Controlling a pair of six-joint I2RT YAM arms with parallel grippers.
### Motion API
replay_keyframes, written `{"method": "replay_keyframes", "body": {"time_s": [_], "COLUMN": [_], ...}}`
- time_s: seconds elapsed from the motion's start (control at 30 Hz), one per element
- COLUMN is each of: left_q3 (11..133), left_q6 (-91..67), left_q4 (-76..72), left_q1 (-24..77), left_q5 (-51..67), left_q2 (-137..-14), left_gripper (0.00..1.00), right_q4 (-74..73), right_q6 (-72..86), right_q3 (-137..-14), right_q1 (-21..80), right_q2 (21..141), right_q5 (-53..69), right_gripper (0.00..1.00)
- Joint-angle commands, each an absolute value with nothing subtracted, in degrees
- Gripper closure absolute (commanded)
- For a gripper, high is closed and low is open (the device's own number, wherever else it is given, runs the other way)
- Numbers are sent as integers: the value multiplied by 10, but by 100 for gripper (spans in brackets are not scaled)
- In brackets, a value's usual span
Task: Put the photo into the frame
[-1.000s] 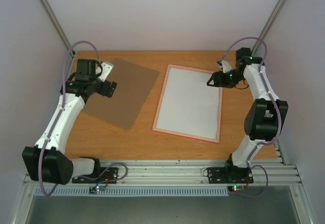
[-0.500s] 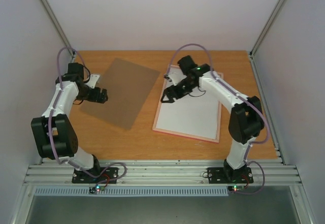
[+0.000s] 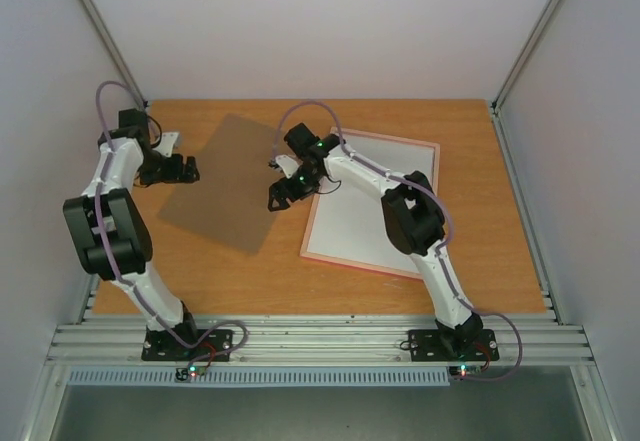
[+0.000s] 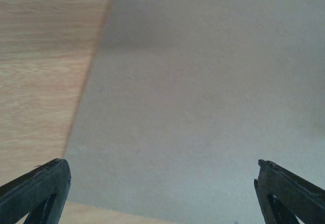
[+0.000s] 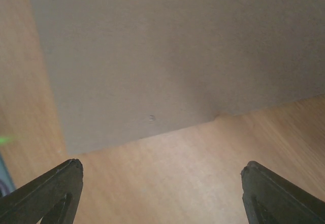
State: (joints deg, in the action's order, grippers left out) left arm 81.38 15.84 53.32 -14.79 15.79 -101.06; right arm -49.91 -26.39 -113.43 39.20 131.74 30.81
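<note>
The thin pink frame [image 3: 367, 267] lies flat at the table's centre right. A white rectangle, the photo [image 3: 350, 223] with its plain back up, fills it; no picture side shows. A brown backing board [image 3: 235, 176] lies left of the frame, turned at an angle. My left gripper [image 3: 186, 169] hangs open over the board's left edge; its wrist view is mostly board [image 4: 203, 82], with the fingers wide apart. My right gripper [image 3: 279, 198] is open over the board's right edge, and its wrist view shows that edge [image 5: 152, 56] above bare wood. Neither gripper [image 4: 162, 196] [image 5: 162, 193] holds anything.
The wooden table [image 3: 480, 191] is boxed in by white walls at the back and both sides. A metal rail [image 3: 320, 339] runs along the near edge, carrying both arm bases. My right arm stretches across the frame's upper left part.
The right arm swung left from the frame's far right corner, across the frame, to the board's right edge, its jaws widening. The left arm drew back toward the far left corner.
</note>
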Motion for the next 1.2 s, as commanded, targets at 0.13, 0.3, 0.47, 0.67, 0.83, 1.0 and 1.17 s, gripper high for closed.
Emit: {"method": "replay_keyframes", "body": {"time_s": [0.13, 0.3, 0.47, 0.67, 0.83, 1.0, 1.17], "left_q3": [947, 1015, 1012, 976, 929, 850, 763], "left_q6": [145, 133, 131, 155, 163, 181, 191], "left_q4": [520, 542, 533, 519, 530, 536, 533], "left_q1": [-195, -199, -200, -199, -195, -175, -146], "left_q5": [215, 226, 202, 193, 241, 277, 303], "left_q2": [-1154, -1224, -1240, -1242, -1234, -1195, -1143], "left_gripper": [1, 0, 1, 1, 6, 12, 19], "right_q4": [-521, -531, -535, -490, -468, -442, -437], "right_q6": [-274, -289, -281, -294, -285, -257, -210], "right_q3": [-1118, -1042, -966, -865, -832, -837, -873], "right_q1": [410, 399, 355, 295, 292, 283, 257], "right_q2": [1341, 1308, 1269, 1193, 1150, 1144, 1198], "right_q5": [225, 205, 217, 243, 314, 370, 409], "right_gripper": [12, 12, 13, 13, 13, 13, 14]}}
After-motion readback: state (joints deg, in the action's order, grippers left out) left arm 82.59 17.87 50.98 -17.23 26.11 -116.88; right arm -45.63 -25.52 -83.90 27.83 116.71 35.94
